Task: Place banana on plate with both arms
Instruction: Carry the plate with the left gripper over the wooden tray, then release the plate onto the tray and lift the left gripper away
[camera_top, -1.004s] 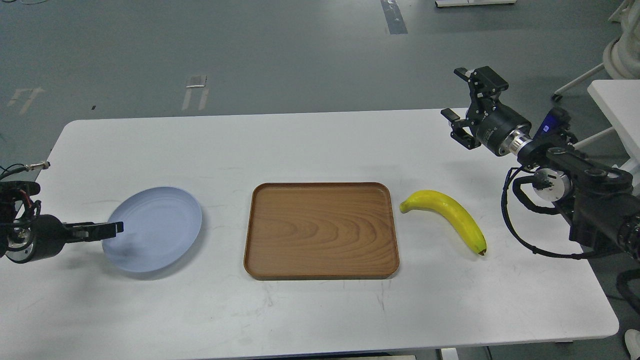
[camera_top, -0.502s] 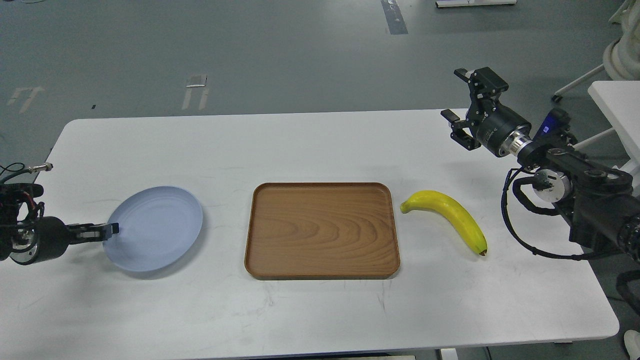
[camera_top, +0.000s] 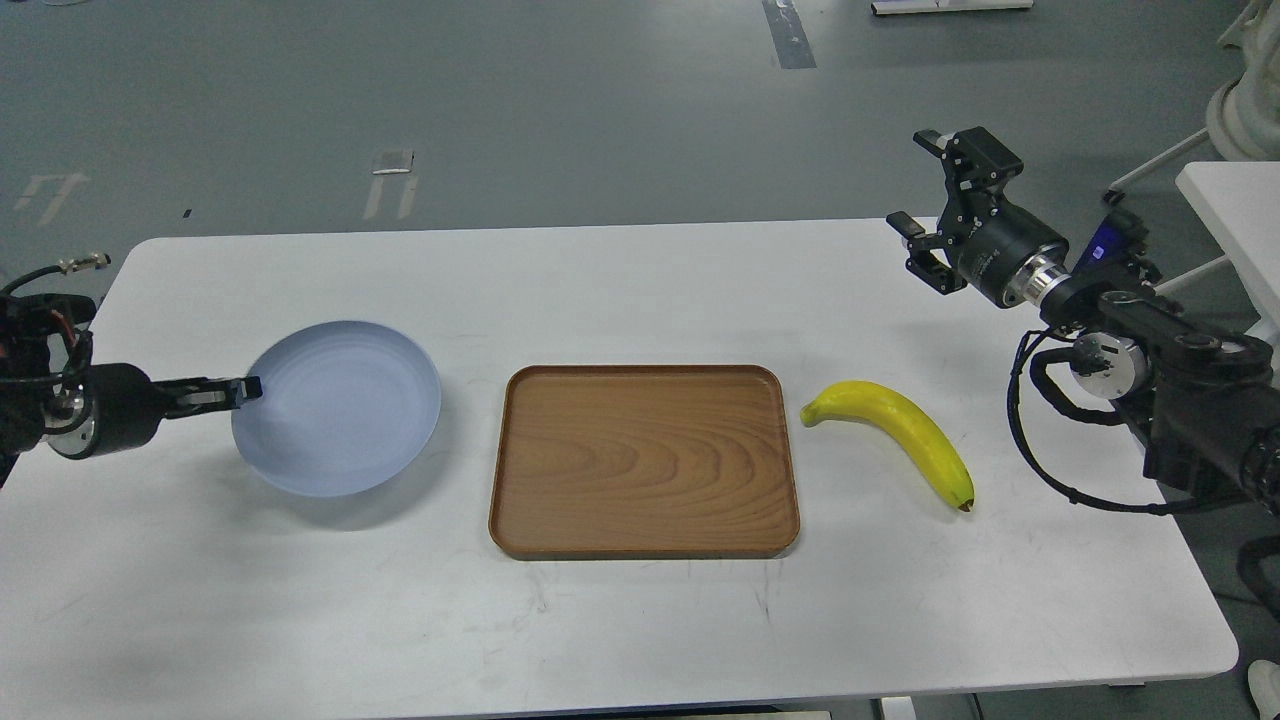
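The pale blue plate is lifted off the white table, with its shadow below it, left of the tray. My left gripper is shut on the plate's left rim and holds it roughly level. The yellow banana lies on the table right of the tray, its dark tip toward the front right. My right gripper is open and empty, raised above the table's far right edge, well behind the banana.
A rectangular brown wooden tray lies at the table's middle, between plate and banana. The white table ends on the right beneath my right arm. A second white table corner stands at the far right.
My left gripper has lifted the plate and carried it up and to the right, toward the tray. My right gripper has shifted slightly up and right. The banana has not moved.
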